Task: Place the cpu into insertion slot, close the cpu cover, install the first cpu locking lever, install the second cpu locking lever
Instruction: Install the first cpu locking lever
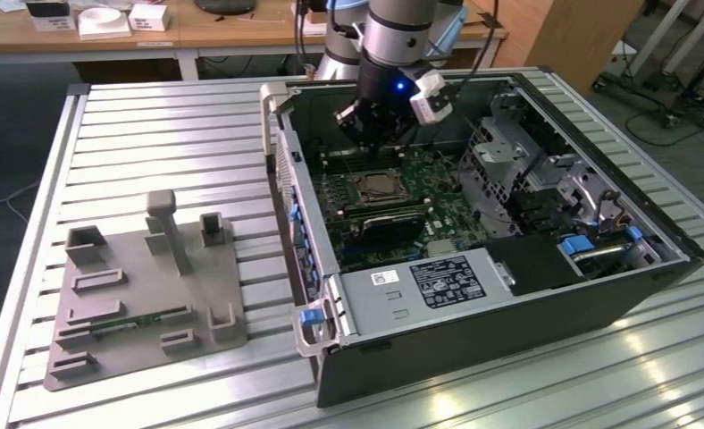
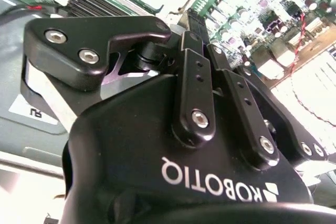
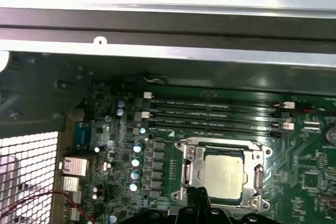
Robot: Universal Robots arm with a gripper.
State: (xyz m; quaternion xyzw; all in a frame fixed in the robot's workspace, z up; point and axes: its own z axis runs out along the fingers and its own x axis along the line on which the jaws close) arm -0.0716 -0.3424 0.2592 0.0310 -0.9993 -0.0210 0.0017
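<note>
Inside the black computer case (image 1: 483, 326), the black robot claw (image 1: 373, 134) hung above the square, silver-rimmed insertion slot (image 1: 376, 189). The small grey square cpu (image 3: 223, 174) lay flat inside it, with the thin silver cpu cover (image 3: 185, 168) framing it, likely to stop it slipping. The claw was pressed together.
</note>
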